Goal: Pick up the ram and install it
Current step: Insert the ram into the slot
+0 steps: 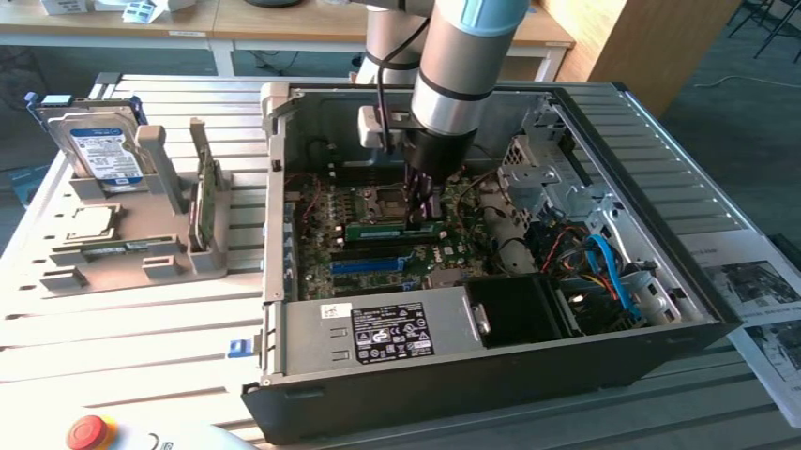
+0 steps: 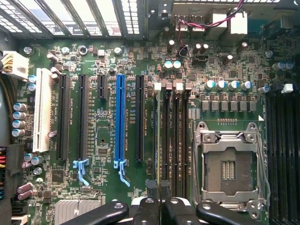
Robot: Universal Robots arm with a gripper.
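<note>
My gripper (image 1: 421, 216) is pinched shut on the ram (image 1: 375, 229). The ram stands on edge, its long side running from the exterior view's left to its right.

We counted one computer case (image 1: 501, 370), one hard drive (image 1: 103, 150), one red button (image 1: 90, 431) and one robot arm (image 1: 457, 56). On the board (image 2: 105, 126) we found one ram stick (image 1: 375, 228), one blue slot (image 2: 120, 119), one white slot (image 2: 42, 110), three long black card slots (image 2: 63, 117) and one processor socket (image 2: 229, 164).

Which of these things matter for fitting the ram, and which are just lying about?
For the job: ram; tool shut on it; memory slots.
Lying about: hard drive; red button; printed sheets.
</note>
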